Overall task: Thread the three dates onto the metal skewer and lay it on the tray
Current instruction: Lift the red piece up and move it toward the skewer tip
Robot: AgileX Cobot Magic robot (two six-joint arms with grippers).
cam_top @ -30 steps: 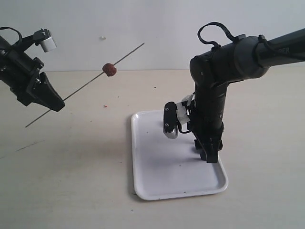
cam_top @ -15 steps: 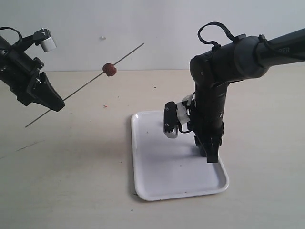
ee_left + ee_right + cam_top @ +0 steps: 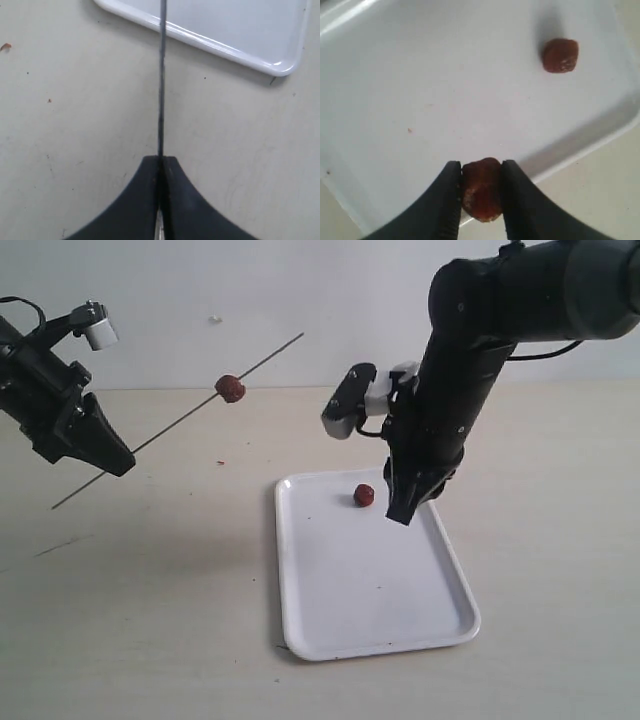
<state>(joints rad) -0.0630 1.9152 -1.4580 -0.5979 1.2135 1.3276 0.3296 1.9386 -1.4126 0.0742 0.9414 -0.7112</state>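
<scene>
Exterior view: two arms worked over a pale table (image 3: 150,590), one steadying the rod and the other handling the fruit.
left gripper (image 3: 118,460): its jaws were pressed fully together on the metal skewer (image 3: 180,420) near the lower end, which left most of the rod free for loading.
metal skewer: it was held in the air at a slant, with the free tip raised and aimed toward the right arm's side, probably so a date could be pushed on from there.
threaded date (image 3: 230,389): it was already on the rod, past mid-length and well short of the tip.
right gripper (image 3: 480,172): the fingers were narrowly parted, pinching the held date (image 3: 481,195) from both sides, and they pointed down above the tray.
held date: it was gripped across its width near the fingertips; whether an end faced the rod's tip could not be told.
loose date (image 3: 364,495): it lay on the tray (image 3: 370,590), toward the end farther from the exterior camera, near the right gripper but not touching it.
tray: it sat flat on the table between the arms, within reach of both.
progress: one of three was threaded, judging by this layout; the second needed carrying to the tip.
</scene>
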